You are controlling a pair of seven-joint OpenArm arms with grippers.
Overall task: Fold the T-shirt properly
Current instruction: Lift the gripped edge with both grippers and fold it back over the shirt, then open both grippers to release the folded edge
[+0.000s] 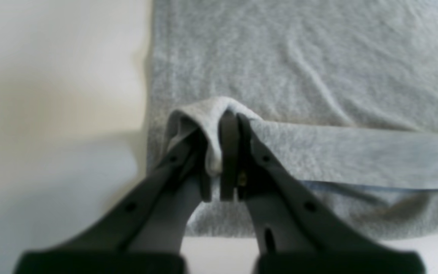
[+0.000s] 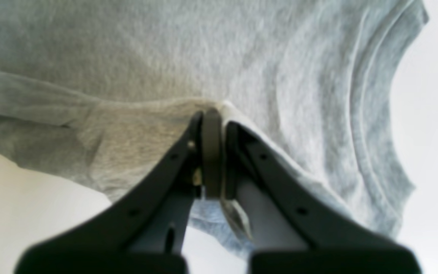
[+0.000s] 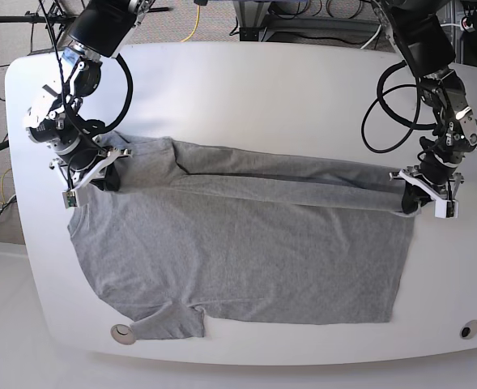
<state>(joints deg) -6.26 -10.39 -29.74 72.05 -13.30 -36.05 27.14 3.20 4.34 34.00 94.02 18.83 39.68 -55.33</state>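
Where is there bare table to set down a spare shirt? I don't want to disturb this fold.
Free: the wide strip of table beyond the T-shirt, between both arms. Narrower bare margins border its hem side and near edge. Crowded: both far corners, where the left gripper and right gripper pinch cloth.

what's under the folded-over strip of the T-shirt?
More of the T-shirt: the strip, pinched by the left gripper and right gripper, lies over its body. The table underneath and any tucked sleeve are covered.
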